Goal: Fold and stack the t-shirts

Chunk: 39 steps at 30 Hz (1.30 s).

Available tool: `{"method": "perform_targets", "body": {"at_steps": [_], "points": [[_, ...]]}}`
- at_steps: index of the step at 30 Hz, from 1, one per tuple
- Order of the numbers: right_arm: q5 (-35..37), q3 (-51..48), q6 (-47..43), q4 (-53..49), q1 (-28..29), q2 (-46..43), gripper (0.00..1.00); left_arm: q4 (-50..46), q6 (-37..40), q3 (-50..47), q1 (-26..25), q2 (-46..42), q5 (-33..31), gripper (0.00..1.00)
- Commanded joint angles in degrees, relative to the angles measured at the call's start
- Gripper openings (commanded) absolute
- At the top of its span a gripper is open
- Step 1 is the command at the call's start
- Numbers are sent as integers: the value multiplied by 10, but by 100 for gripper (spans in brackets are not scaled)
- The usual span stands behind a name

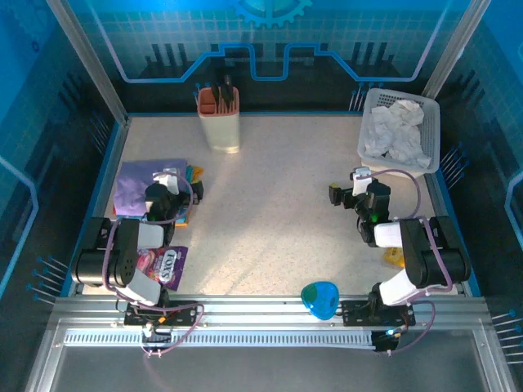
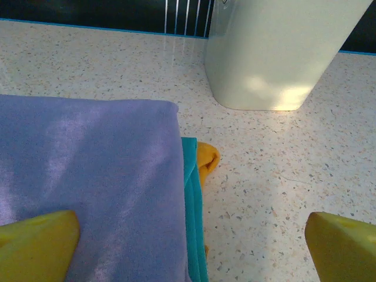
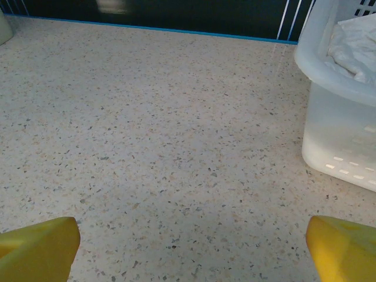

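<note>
A folded lavender t-shirt (image 1: 140, 183) tops a stack at the table's left, with teal and orange folded garments (image 2: 197, 170) showing at its right edge. A crumpled white t-shirt (image 1: 398, 131) lies in the white basket (image 1: 427, 106) at the back right. My left gripper (image 1: 167, 193) hovers over the stack's right edge, open, its yellow fingertips (image 2: 38, 241) wide apart with nothing between them. My right gripper (image 1: 350, 192) is open above bare table in front of the basket; in the right wrist view the basket (image 3: 338, 117) stands at the right with white cloth (image 3: 358, 44) inside.
A beige holder (image 1: 219, 118) with dark utensils stands at the back, left of centre. A shiny purple snack packet (image 1: 163, 265) lies by the left arm's base. A blue object (image 1: 319, 298) sits at the near edge, and something yellow (image 1: 394, 256) beside the right arm.
</note>
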Motion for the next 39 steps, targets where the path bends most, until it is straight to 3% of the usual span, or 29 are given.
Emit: {"method": "perform_targets", "body": {"at_steps": [1,35,39], "points": [[-6,10,-5,8,-3,2,100,-1,7,10,-5,7,14,99],[-12,11,-3,8,-8,0,100,-1,3,10,-5,2,0,99],[47,2,-5,-28,10,-66,100,-82,-4,22,-9,-67,-40,99]]}}
